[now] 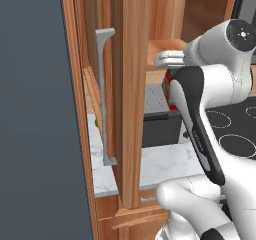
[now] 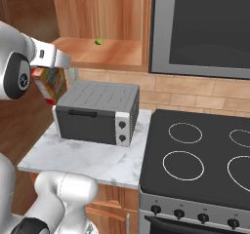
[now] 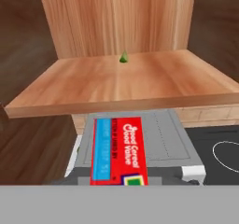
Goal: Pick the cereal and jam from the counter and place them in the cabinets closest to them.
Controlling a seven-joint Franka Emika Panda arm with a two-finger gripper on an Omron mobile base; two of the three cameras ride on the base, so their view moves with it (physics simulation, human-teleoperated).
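The cereal (image 2: 49, 86), a red box with green and white print, hangs in the air beside the toaster oven, just below the open cabinet's lower shelf (image 2: 110, 52). My gripper (image 2: 52, 68) is shut on its top. In the hand view the cereal (image 3: 119, 150) fills the lower middle, with the shelf (image 3: 116, 85) just beyond and above it. From the left base view a strip of the cereal (image 1: 172, 81) peeks out behind my arm. The marbled counter (image 2: 88, 162) lies underneath. The jam is out of view.
A grey toaster oven (image 2: 97, 112) stands on the counter right beside the box. A small green object (image 2: 99, 42) sits on the shelf. The black stovetop (image 2: 195, 155) and microwave (image 2: 205, 28) are to the right. An open cabinet door with grey handle (image 1: 104, 94) stands left.
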